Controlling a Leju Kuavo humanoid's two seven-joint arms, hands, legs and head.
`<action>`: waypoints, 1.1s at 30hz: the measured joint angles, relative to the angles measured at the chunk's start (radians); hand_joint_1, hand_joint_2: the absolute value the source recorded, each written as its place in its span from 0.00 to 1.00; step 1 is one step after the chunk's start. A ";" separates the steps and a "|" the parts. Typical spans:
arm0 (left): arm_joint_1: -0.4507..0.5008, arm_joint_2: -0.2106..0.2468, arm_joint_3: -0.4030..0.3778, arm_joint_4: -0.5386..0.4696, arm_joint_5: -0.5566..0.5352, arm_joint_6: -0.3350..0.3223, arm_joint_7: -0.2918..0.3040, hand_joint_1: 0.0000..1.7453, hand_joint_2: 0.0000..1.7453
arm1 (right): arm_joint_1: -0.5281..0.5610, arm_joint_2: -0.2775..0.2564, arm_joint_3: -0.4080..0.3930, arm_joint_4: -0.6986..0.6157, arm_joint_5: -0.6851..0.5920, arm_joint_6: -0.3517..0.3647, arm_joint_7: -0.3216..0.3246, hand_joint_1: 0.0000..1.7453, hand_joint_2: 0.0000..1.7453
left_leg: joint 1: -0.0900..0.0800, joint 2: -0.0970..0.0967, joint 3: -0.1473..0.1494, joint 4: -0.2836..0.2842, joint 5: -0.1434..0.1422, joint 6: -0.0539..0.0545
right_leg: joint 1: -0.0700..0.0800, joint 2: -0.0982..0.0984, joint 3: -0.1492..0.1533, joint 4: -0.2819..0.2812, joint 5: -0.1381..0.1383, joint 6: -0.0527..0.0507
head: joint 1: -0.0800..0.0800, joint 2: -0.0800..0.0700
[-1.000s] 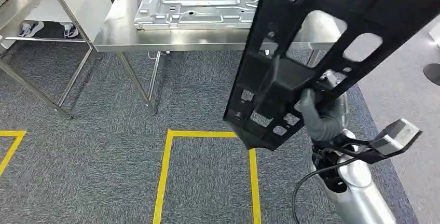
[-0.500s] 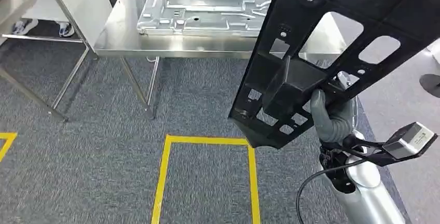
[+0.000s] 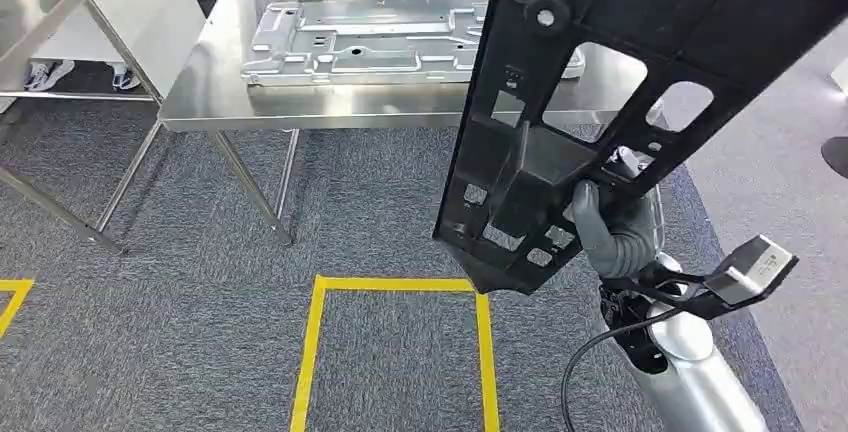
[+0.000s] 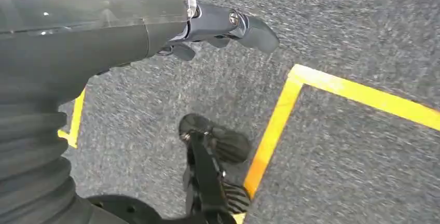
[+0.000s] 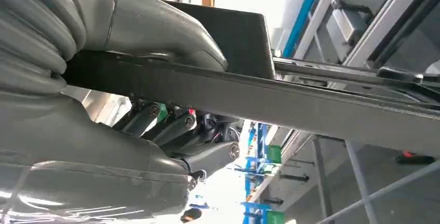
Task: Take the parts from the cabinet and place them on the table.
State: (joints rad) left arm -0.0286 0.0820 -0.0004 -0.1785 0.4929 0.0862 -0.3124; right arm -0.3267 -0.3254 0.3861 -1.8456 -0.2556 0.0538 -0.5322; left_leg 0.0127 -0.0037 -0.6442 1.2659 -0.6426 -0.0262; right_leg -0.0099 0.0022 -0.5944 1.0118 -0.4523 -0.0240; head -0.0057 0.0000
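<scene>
Large black perforated plastic panel (image 3: 610,82) gripped near lower edge by right hand (image 3: 617,230), thumb and fingers clamped, held tilted above grey carpet (image 3: 180,332). Stainless steel table (image 3: 200,102) ahead, silver stamped metal plate (image 3: 360,42) laid on it. Left hand (image 4: 223,27) hung low over carpet, nothing held, fingers apart.

Right hand (image 3: 612,237) raised, fingers clamped, left hand (image 4: 228,27) hanging, fingers apart
</scene>
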 joint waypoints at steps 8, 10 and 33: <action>0.000 0.000 0.000 0.000 -0.003 0.005 0.011 0.00 1.00 | -0.015 0.017 0.004 0.029 -0.020 0.057 0.019 1.00 1.00 | -0.021 0.000 0.050 -0.246 0.196 0.048 | 0.015 0.006 0.049 -0.003 -0.040 0.013 | 0.005 0.000; 0.000 0.000 0.000 0.000 -0.004 0.005 0.011 0.00 1.00 | -0.013 0.030 0.004 0.032 -0.002 0.056 0.017 1.00 1.00 | -0.024 -0.001 0.051 -0.252 0.194 0.053 | 0.012 0.006 0.052 -0.009 -0.042 0.021 | 0.004 0.000; -0.003 -0.009 0.000 0.000 -0.021 0.000 0.014 0.00 1.00 | 0.013 0.071 -0.030 0.034 0.069 0.071 0.036 1.00 1.00 | -0.001 0.000 -0.057 0.034 0.055 0.005 | -0.004 0.002 0.036 -0.006 -0.025 0.005 | 0.002 0.000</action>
State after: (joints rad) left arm -0.0317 0.0729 -0.0008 -0.1785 0.4723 0.0866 -0.2987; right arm -0.3139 -0.2544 0.3559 -1.8116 -0.1869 0.1244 -0.4963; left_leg 0.0120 -0.0033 -0.7013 1.3003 -0.5873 -0.0216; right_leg -0.0138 0.0044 -0.5580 1.0060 -0.4769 -0.0191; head -0.0042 0.0000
